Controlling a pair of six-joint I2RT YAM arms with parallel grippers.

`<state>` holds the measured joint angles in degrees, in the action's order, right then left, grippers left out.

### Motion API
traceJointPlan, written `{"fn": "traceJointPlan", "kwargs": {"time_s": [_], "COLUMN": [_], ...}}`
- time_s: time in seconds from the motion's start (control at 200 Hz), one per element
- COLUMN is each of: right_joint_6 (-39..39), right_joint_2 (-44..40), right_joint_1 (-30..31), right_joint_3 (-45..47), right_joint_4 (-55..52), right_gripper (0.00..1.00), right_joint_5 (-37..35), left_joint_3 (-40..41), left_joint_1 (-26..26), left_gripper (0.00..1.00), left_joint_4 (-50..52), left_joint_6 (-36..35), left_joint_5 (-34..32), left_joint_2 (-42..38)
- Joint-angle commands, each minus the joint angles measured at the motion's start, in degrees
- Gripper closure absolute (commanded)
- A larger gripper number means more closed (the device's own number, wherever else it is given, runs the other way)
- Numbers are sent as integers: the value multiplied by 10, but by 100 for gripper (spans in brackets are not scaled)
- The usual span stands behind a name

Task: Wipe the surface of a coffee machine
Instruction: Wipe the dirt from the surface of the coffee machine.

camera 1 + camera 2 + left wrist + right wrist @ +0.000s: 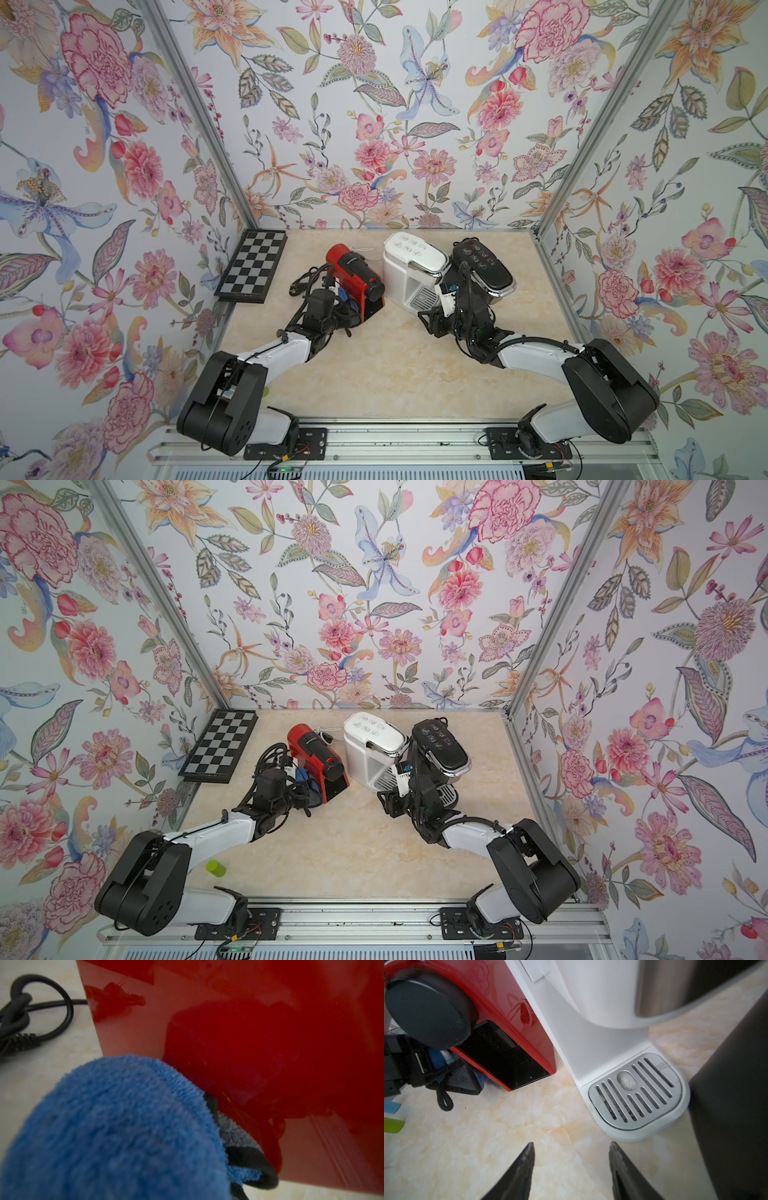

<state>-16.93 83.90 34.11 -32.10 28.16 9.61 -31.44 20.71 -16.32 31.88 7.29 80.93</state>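
Observation:
A glossy red coffee machine [353, 272] [249, 1043] stands at the back of the table, left of centre. A fluffy blue cloth [114, 1126] [344, 296] with a grey side and black edging is pressed against the machine's red side wall. My left gripper [341, 304] is shut on this cloth, and the cloth hides its fingers in the left wrist view. My right gripper [572, 1145] is open and empty. It hovers over bare table in front of the white coffee machine [411, 266] [591, 1022].
A black coffee machine [482, 266] [737, 1105] stands right of the white one, close to my right arm. The white machine's grey drip tray [635, 1091] is just ahead of my right gripper. A black power cord [31, 1014] lies left of the red machine. A chessboard [253, 266] lies at the back left. A small green cylinder [216, 867] lies near the left arm's base.

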Motion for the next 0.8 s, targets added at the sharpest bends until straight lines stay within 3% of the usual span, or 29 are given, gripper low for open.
{"fn": "traceJointPlan", "kwargs": {"time_s": [0.0,0.32,0.565,0.796], "right_joint_6": [-5,-5,-4,-3], "right_joint_2": [6,1,8,7], "right_joint_1": [0,0,1,2], "right_joint_3": [-11,-9,-13,-13], "right_joint_4": [9,8,8,6], "right_gripper": [42,41,41,42], "right_joint_5": [2,1,2,0], "left_joint_3": [-3,-57,-108,-90], "left_joint_1": [7,22,84,147], "left_gripper": [100,100,100,100], "left_joint_4": [-16,35,91,89], "left_joint_6": [14,9,2,22], "left_joint_5": [7,-4,-47,-97], "left_joint_2": [7,-54,-88,-87]}}
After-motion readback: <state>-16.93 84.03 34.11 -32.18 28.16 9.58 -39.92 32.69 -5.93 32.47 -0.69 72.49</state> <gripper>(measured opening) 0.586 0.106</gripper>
